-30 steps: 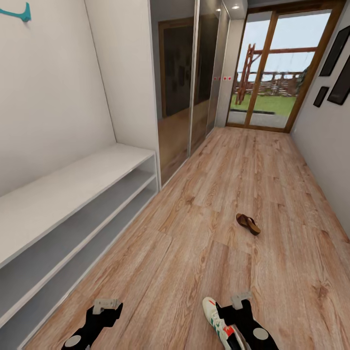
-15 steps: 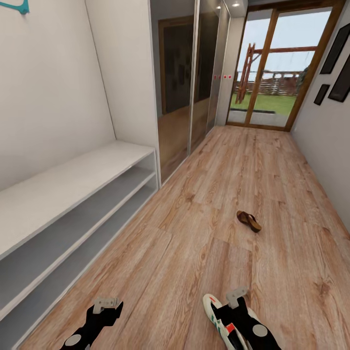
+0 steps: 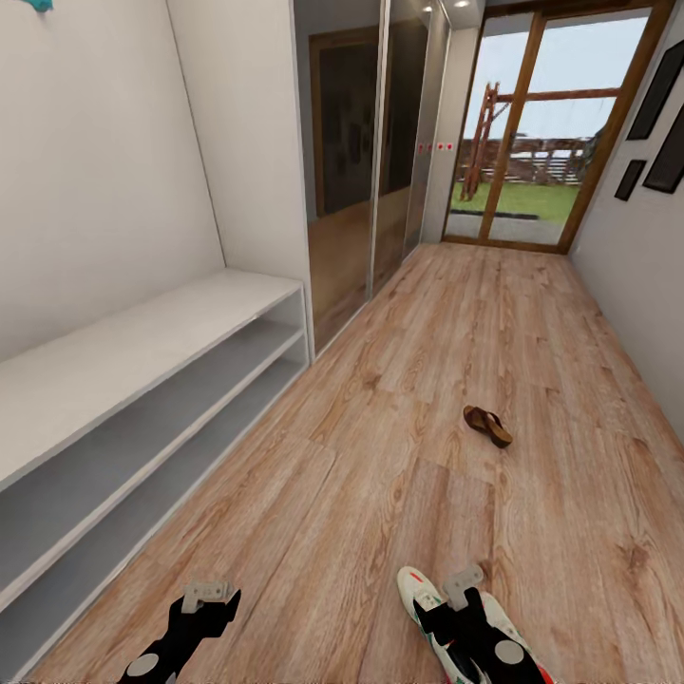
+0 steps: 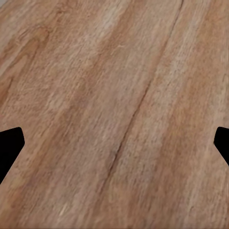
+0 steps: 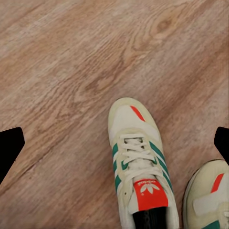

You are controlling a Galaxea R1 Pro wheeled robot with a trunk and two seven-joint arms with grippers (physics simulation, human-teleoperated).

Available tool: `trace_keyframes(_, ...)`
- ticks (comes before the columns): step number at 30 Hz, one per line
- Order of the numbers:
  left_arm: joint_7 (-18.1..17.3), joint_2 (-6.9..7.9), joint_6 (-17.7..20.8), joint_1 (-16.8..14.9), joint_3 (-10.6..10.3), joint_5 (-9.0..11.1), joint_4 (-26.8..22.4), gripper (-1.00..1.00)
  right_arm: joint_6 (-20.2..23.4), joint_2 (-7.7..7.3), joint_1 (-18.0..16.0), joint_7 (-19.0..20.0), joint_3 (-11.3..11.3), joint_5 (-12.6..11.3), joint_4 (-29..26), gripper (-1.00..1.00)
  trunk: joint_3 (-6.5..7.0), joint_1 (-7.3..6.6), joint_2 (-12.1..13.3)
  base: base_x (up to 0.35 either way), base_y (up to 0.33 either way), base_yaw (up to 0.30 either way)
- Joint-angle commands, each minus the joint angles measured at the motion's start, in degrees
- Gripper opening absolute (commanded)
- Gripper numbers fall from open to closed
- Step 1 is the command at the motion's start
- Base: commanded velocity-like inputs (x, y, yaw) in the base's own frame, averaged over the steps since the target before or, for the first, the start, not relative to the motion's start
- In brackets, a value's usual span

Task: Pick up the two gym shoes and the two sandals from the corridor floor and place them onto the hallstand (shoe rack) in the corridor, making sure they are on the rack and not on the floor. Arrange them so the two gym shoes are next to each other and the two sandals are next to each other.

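Since a second ago the view has tipped down slightly: more of the sneakers shows under the right hand, and the sandal sits a little higher in the head view; both are camera shift, nothing has slid on the floor.

Left hand (image 3: 209, 596): fingers wide apart, empty, over bare floor (image 3: 380, 475); its wrist view gives only planks between the two fingertips (image 4: 9, 145).

Right hand (image 3: 463, 581): fingers spread wide, holding nothing, above the sneakers.

Sneaker (image 5: 138, 167): directly below the right hand, between its fingertips, lying flat, laces up.

Second sneaker (image 5: 210, 200): just beside the first, partly cut off by the frame edge.

Sandal (image 3: 487, 426): one, on the floor well ahead of the right hand, apart from the sneakers.

Rack (image 3: 142, 351): along the wall beyond the left hand, top and both shelf rows bare.
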Motion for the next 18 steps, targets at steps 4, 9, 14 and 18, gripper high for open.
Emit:
trace_keyframes(4,-0.47,-0.02,-0.10,-0.01,0.27,0.19,0.06,1.00,-0.08,-0.03,-0.02,0.07,0.04,0.50,-0.03,1.00,-1.06,0.87,-1.64,0.000,0.000,0.000)
trace_keyframes(9,-0.47,-0.03,-0.13,0.00,0.27,0.20,0.06,1.00,-0.09,-0.03,-0.02,0.02,0.04,0.50,-0.03,1.00,-2.03,1.53,-2.84,0.000,0.000,0.000)
trace_keyframes(14,-0.48,-0.05,-0.17,0.06,0.21,0.20,0.06,1.00,-0.10,-0.03,-0.02,-0.02,0.04,0.50,-0.03,1.00,-2.46,1.53,-2.84,0.000,0.000,0.000)
trace_keyframes(18,-0.48,-0.10,-0.18,0.10,0.26,0.19,0.06,1.00,-0.10,-0.03,-0.02,-0.04,0.04,0.50,-0.09,1.00,-2.59,1.53,-2.84,0.000,0.000,0.000)
